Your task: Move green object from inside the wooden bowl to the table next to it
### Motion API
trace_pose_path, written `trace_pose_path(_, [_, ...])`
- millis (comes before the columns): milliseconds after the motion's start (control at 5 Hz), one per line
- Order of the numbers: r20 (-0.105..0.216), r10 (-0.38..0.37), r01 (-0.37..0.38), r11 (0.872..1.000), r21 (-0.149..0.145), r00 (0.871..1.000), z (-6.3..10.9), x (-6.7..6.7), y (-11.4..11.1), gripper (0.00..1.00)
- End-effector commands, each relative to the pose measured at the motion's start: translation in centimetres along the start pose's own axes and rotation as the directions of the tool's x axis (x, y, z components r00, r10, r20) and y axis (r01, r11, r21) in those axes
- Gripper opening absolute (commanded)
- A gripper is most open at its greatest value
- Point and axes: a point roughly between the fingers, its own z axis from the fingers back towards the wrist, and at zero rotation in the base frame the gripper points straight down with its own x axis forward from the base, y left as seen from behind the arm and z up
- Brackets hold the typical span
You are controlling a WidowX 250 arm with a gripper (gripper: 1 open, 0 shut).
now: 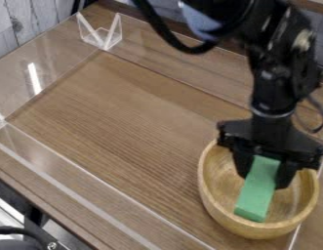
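Inside the wooden bowl [223,207], the green object [262,188] sits between the end effector's [272,168] parted fingers.

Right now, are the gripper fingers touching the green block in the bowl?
Cannot tell. In the camera view the gripper straddles the green block's upper end inside the wooden bowl, but contact or gap isn't plainly visible.
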Motion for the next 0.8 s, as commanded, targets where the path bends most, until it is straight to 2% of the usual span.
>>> trace_pose_path(0, [0.062,-0.017,0.019,0.999,-0.037,0.998,2.1,0.6,1.0,0.00])
trace_pose_path(200, [0.054,0.005,-0.003,0.999,-0.036,0.999,1.4,0.3,3.1,0.00])
trace_pose_path(600, [0.060,0.059,-0.058,0.998,-0.021,0.996,-0.6,2.8,3.2,0.00])
